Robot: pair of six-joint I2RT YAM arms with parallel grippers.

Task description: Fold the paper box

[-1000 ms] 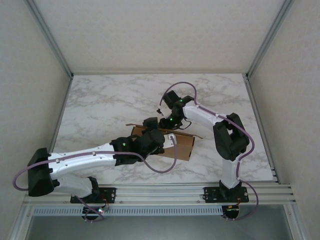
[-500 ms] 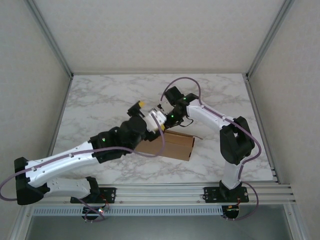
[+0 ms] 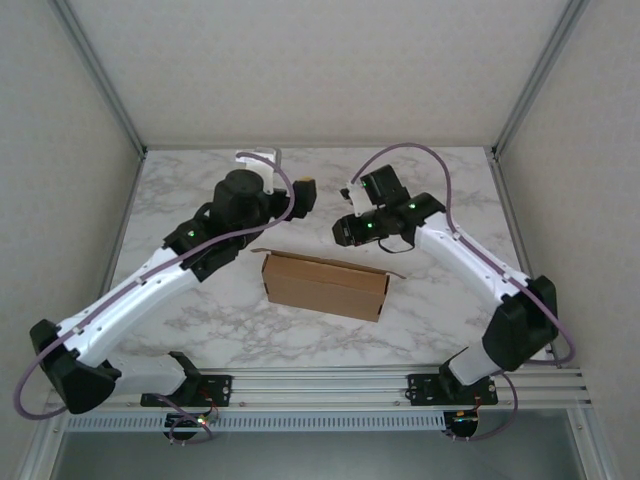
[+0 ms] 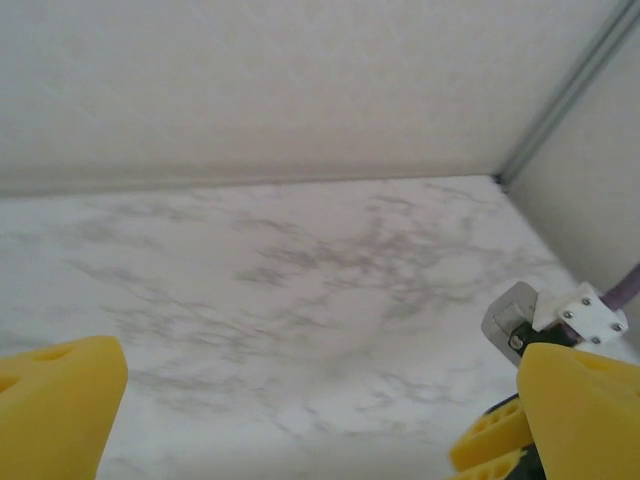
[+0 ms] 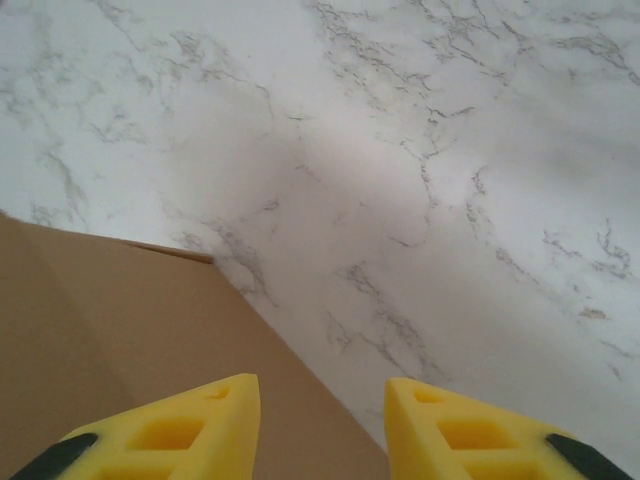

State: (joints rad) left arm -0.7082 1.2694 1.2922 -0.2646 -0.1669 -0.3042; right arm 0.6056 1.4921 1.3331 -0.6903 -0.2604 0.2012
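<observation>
Both arms have just let go of the paper box [image 3: 325,285] and moved up and away. A second ago they were low and close together, right on the box. The left arm was over the top of it, and the right arm was at its far edge. Now you can see the whole box by itself.

The box sits near the middle of the tabletop [image 3: 440,330], a bit closer to the near edge than the far one. It looks like a shut box with flat sides and a flat top. Nothing is touching it.

Your left gripper [image 4: 320,360] is up high near the far edge of the tabletop. Its yellow fingers [image 4: 55,400] are spread wide and hold nothing. Your right gripper [image 5: 320,425] hangs over the far side of the box. Its fingers are apart too, and there is nothing between them.

This likely means the folding is nearly done or all done. One thing to check: a thin brown strip [image 3: 396,271] sticks out at the far right corner of the box. The view from above is too small to tell if the lid is tucked all the way in. If it is not, you may need to give that corner one more push.
</observation>
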